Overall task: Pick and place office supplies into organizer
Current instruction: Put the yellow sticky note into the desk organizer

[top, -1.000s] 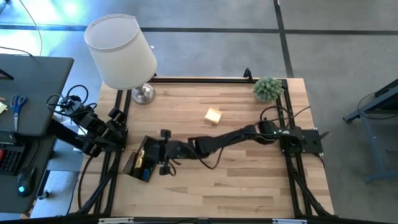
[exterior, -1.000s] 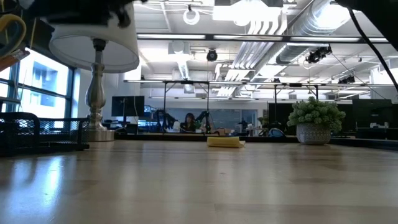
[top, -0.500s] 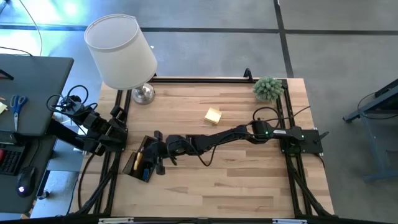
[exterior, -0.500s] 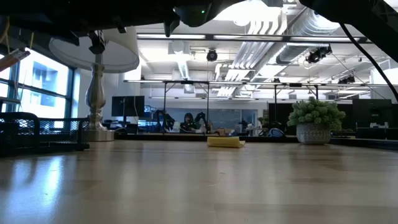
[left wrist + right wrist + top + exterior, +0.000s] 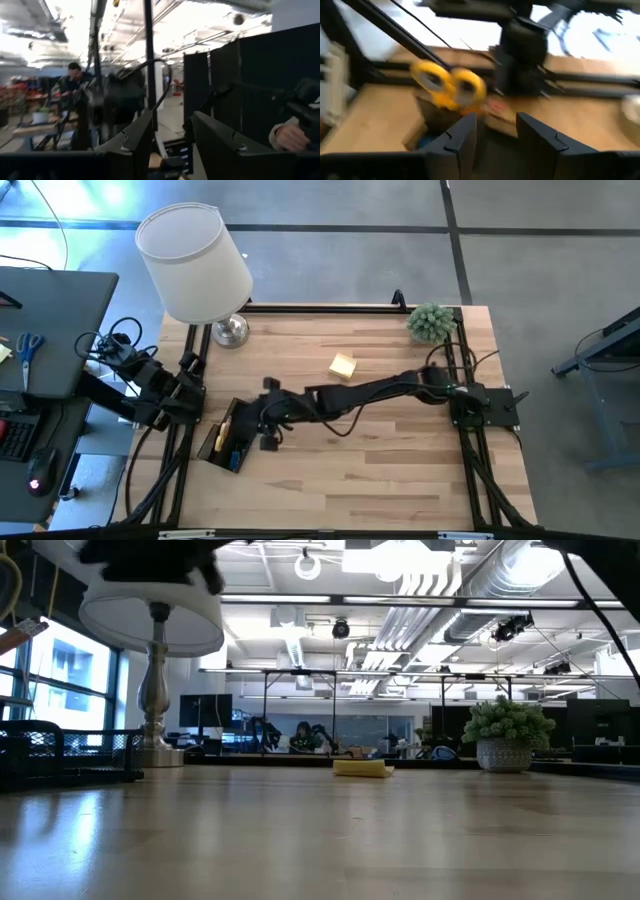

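Observation:
The black organizer (image 5: 222, 436) sits near the table's left edge and shows at the left of the low view (image 5: 60, 752). Yellow-handled scissors (image 5: 449, 86) stand in it, handles up, beside a small blue piece (image 5: 426, 142). A yellow sticky-note pad (image 5: 342, 365) lies flat mid-table, also seen in the low view (image 5: 362, 768). My right gripper (image 5: 268, 420) reaches across the table and hovers open just right of the organizer (image 5: 495, 137), touching nothing. My left gripper (image 5: 172, 145) is open and parked at the table's left edge (image 5: 185, 395).
A white-shaded lamp (image 5: 195, 260) stands at the far left corner, and a small green plant (image 5: 430, 322) at the far right corner. Bare wood lies along the near side of the table. A person (image 5: 75, 75) and a hand (image 5: 290, 136) show beyond the table.
My right gripper went a little toward the table's left edge, over the organizer, then drew back toward the right and the far side. Nothing on the table has moved.

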